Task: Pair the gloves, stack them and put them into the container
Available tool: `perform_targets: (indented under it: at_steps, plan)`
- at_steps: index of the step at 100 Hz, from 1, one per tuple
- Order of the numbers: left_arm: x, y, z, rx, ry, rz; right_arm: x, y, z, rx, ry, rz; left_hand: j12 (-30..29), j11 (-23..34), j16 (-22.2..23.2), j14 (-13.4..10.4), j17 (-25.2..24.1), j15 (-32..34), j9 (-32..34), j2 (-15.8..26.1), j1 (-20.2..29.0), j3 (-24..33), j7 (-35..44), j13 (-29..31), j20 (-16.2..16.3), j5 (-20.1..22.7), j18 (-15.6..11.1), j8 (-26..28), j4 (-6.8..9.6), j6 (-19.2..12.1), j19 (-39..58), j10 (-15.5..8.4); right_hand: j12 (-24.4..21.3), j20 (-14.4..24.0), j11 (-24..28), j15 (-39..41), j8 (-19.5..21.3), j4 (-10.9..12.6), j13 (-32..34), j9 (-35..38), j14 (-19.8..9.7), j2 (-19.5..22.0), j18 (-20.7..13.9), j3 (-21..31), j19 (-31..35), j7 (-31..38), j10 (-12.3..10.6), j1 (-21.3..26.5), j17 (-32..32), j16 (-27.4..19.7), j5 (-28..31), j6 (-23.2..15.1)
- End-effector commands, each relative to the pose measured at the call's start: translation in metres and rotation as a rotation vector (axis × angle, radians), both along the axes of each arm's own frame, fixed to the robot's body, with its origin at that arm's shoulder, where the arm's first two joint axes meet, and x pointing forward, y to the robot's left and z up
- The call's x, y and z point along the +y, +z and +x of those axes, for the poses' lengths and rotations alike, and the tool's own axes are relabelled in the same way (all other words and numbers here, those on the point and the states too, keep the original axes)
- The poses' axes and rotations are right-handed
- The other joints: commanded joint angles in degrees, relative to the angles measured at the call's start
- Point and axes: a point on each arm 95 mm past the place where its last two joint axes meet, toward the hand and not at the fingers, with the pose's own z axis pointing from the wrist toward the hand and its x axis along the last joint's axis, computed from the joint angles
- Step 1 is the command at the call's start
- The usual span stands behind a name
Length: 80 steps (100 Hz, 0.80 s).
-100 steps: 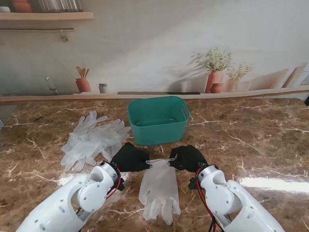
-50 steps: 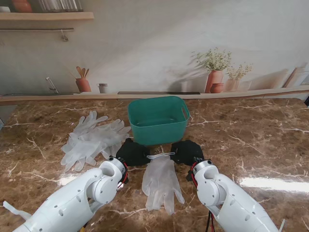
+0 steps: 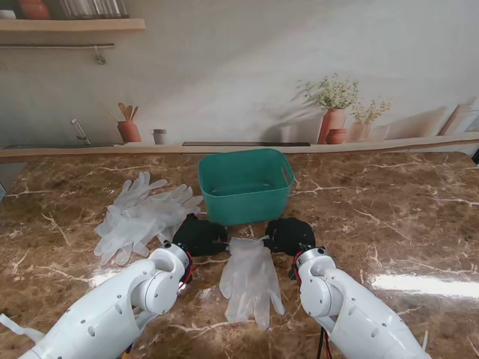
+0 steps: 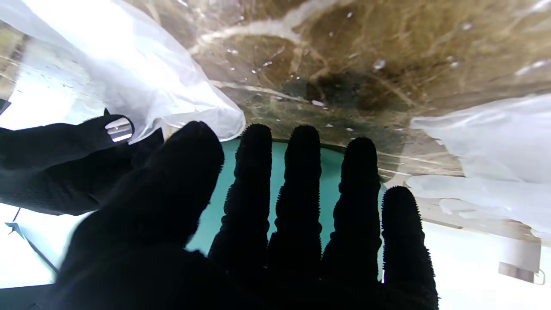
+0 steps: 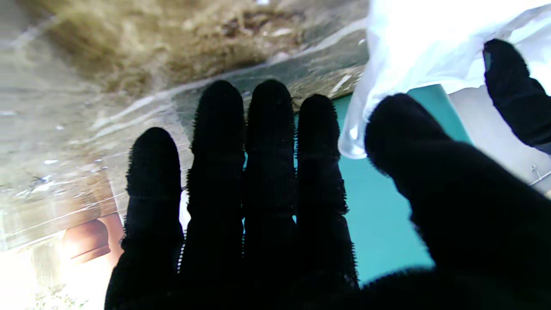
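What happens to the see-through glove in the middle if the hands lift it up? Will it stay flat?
Probably not. The glove looks thin and see-through, with wrinkles and drooping fingers, so it would likely flop and fold. It seems very light, so it may flutter. The left hand and right hand sit at its cuff corners, which may help keep it spread.

Container: I see the teal plastic basket (image 3: 245,185) mid-table, farther from me than both hands.
Pile: loose translucent gloves (image 3: 142,215) lie left of the basket.
Single glove: a flat translucent glove (image 3: 251,278) lies nearer to me than the basket, between my hands.
Hands: left black-gloved hand (image 3: 199,235) and right black-gloved hand (image 3: 290,235) flank its cuff.
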Motion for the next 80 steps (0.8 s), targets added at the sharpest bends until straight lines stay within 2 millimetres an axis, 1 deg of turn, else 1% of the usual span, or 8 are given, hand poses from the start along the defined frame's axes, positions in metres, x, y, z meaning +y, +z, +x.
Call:
perform_targets:
  at_steps: [1,5,14,26,31,43,55,80]
  plan:
    - [0.006,-0.002,-0.004,0.002,0.013,0.004,0.000,-0.007,-0.005,0.030,-0.011,-0.019,-1.2,-1.0,-1.8,-1.6,-1.6,-2.1,-3.3,2.5,-2.3,2.5,-2.9,-2.7,-2.8,-1.9,-2.8,0.3,0.98,1.8,-2.2,0.4,-2.3,-1.7,-2.7,-7.3,4.9,5.7,-5.0,-4.9,-0.4,2.5,-1.6,-0.9,-3.8,-11.0,-1.1,-4.2,-3.4,-3.6,-2.5,2.0]
    - [0.008,-0.001,-0.005,0.003,0.018,-0.002,-0.001,-0.007,-0.006,0.032,-0.017,-0.024,-1.5,-1.2,-2.7,-2.1,-1.7,-3.1,-4.3,3.1,-3.0,3.0,-4.0,-3.3,-4.1,-2.2,-3.8,0.2,1.34,1.9,-2.9,0.4,-3.8,-2.6,-4.8,-10.4,5.1,6.4,-7.7,-8.6,-0.4,2.9,-2.0,-2.4,-6.5,-14.9,-1.0,-5.0,-5.4,-5.1,-5.5,2.8]
    - [0.012,0.001,-0.006,0.012,0.030,-0.038,-0.005,-0.004,-0.010,0.043,-0.020,-0.029,-2.5,-1.9,-5.3,-3.2,-2.1,-5.5,-5.5,3.6,-3.8,3.0,-4.9,-4.4,-6.9,-2.2,-5.3,0.2,1.54,1.4,-3.9,0.1,-9.0,-4.4,-10.0,-17.8,3.5,6.4,-14.4,-18.1,-0.8,3.4,-3.5,-6.2,-13.4,-21.0,-1.2,-6.7,-10.0,-8.6,-13.4,3.6]
    - [0.017,0.005,-0.010,0.008,0.054,-0.088,-0.011,0.000,-0.020,0.049,-0.037,-0.004,-4.0,-3.0,-8.2,-4.3,-2.8,-7.4,-7.1,4.3,-5.5,3.9,-6.9,-5.7,-10.2,-2.4,-7.2,-0.3,2.86,2.0,-4.6,-0.1,-15.2,-7.7,-14.4,-26.5,1.7,6.9,-20.9,-26.4,-1.6,5.9,-6.0,-12.6,-21.4,-25.0,-1.0,-8.3,-13.2,-14.2,-20.1,4.5]
    - [0.020,0.008,-0.011,-0.001,0.064,-0.099,-0.014,0.001,-0.026,0.044,-0.050,0.011,-4.4,-3.5,-9.1,-4.7,-3.2,-7.8,-7.5,4.3,-6.2,4.3,-7.5,-5.9,-11.3,-2.3,-7.7,-0.5,3.49,2.0,-4.9,-0.3,-17.0,-8.9,-14.9,-28.3,1.3,7.4,-21.8,-27.4,-1.9,6.9,-6.7,-14.6,-23.3,-25.1,-1.0,-8.3,-13.5,-16.0,-20.6,4.4]
    - [0.030,0.015,-0.014,-0.004,0.077,-0.135,-0.022,0.006,-0.039,0.031,-0.071,0.023,-5.1,-4.7,-11.1,-5.6,-3.6,-9.1,-8.8,4.1,-6.5,3.5,-8.8,-7.2,-13.7,-2.5,-9.3,-0.9,3.49,2.2,-7.5,-0.4,-19.8,-11.8,-16.2,-30.8,0.7,8.2,-22.2,-27.8,-2.8,7.8,-8.4,-16.9,-26.2,-24.6,-0.9,-8.2,-13.2,-18.8,-19.8,4.0]
    - [0.041,0.022,-0.017,0.000,0.069,-0.142,-0.027,0.009,-0.048,-0.001,-0.084,0.042,-5.6,-5.5,-12.4,-6.3,-3.5,-10.0,-9.9,4.1,-6.6,2.4,-10.2,-8.1,-15.2,-2.7,-8.8,-1.6,3.47,2.1,-9.8,-0.8,-19.8,-12.1,-15.2,-29.7,0.6,8.3,-20.7,-26.2,-2.1,7.4,-7.7,-16.8,-25.5,-23.7,-0.5,-7.4,-12.4,-18.6,-18.5,4.2]
    - [0.059,0.031,-0.021,-0.043,0.102,-0.173,-0.028,0.023,-0.054,-0.053,-0.070,0.037,-6.0,-6.6,-13.5,-7.4,-3.7,-11.4,-13.1,3.4,-7.6,0.9,-11.5,-10.7,-15.9,-3.9,-8.9,-2.1,3.35,1.7,-10.9,-1.5,-19.9,-12.1,-15.4,-29.6,0.3,8.1,-20.8,-26.3,-2.1,7.0,-7.2,-16.2,-24.6,-23.5,-0.5,-7.5,-12.4,-18.3,-18.6,4.4]
